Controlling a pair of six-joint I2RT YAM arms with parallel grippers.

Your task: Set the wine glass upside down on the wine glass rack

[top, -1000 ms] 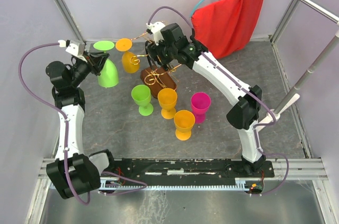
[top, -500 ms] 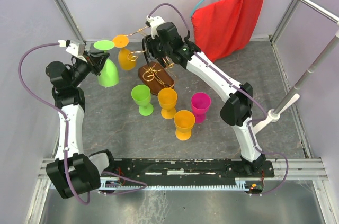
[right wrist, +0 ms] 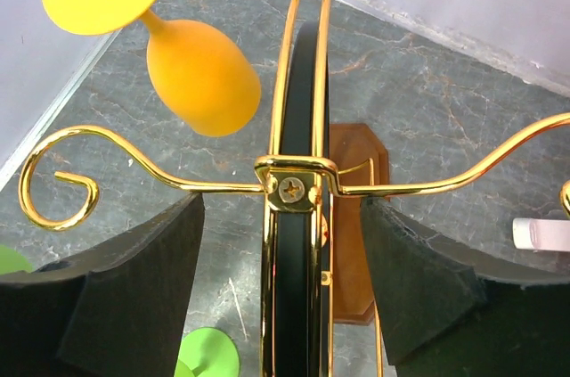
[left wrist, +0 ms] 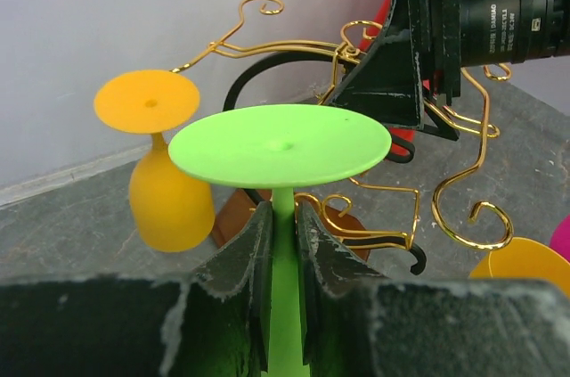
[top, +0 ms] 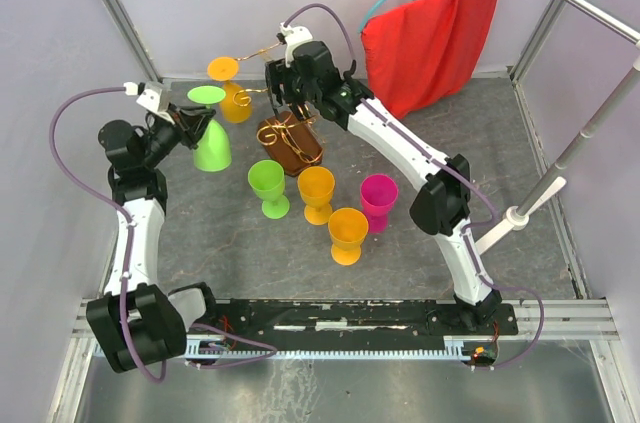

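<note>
1. Top external view: the wine glass rack (top: pixel 296 146) stands toward the far side of the table (top: pixel 420 273). One orange glass (top: pixel 235 103) already hangs bowl-down from a scroll arm on the rack's far-left side.
2. The left gripper (left wrist: pixel 283 221) is clamped narrow on the stem of the lime-green wine glass (left wrist: pixel 280 145). The glass is inverted, with the foot on top and the bowl below.
3. The lime-green glass is in the air just left of the rack, near it but apart. No wire sits under its foot.
4. The right gripper (right wrist: pixel 283 257) has its jaws wide, straddling the rack's central post. The right wrist view shows a gap on each side, so it holds nothing. Judgement: it is placed to steady the rack.
5. Progress (judgement): pick-up and inversion are done, but the hanging is not.
6. Left to do: carry the glass right to a free scroll arm, slide the stem in until the foot rests on the wire, release, and back away.
7. Four spare glasses (top: pixel 316 191) stand upright on the near side of the rack.
</note>
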